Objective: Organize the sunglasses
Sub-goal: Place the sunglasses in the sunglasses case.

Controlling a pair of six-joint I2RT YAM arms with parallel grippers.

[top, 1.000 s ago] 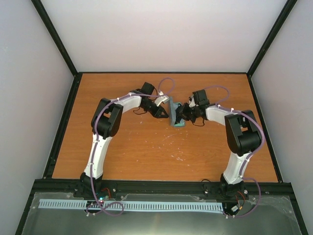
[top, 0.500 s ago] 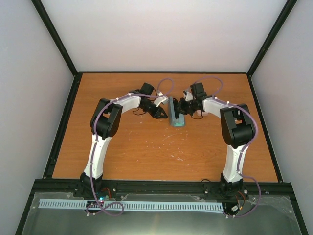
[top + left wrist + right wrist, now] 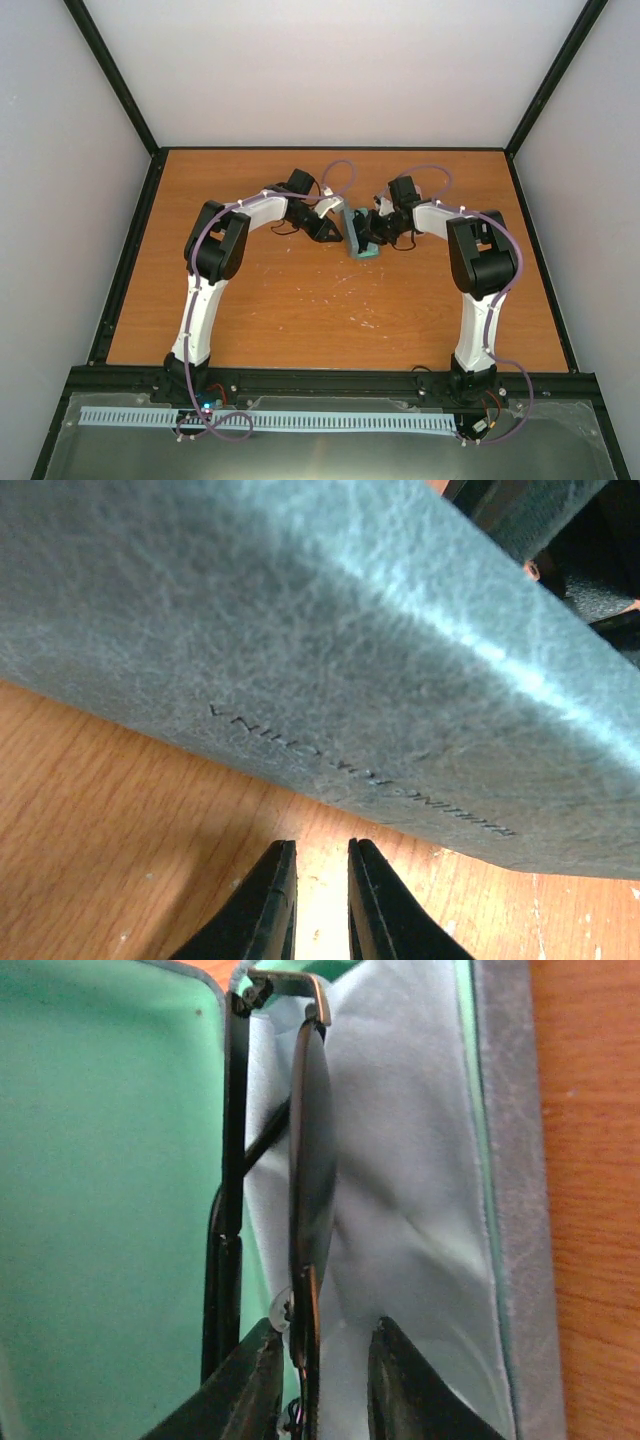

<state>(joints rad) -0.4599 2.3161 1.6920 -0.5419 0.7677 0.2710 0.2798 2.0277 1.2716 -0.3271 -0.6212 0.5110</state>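
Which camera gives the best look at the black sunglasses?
The right wrist view: the black sunglasses fill it, edge-on over a light-blue cloth. The top view cannot make them out; the left wrist view shows only the case's grey outside.

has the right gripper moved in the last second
Yes. In the top view the right gripper has shifted away from the arm bases and slightly toward the blue-grey case, which lies on the wooden table.

You're looking at a lab test cell: a wooden table (image 3: pixel 300 300) boxed in by plain white walls (image 3: pixel 340 70) and black framing (image 3: pixel 110 75), both arms bolted on.
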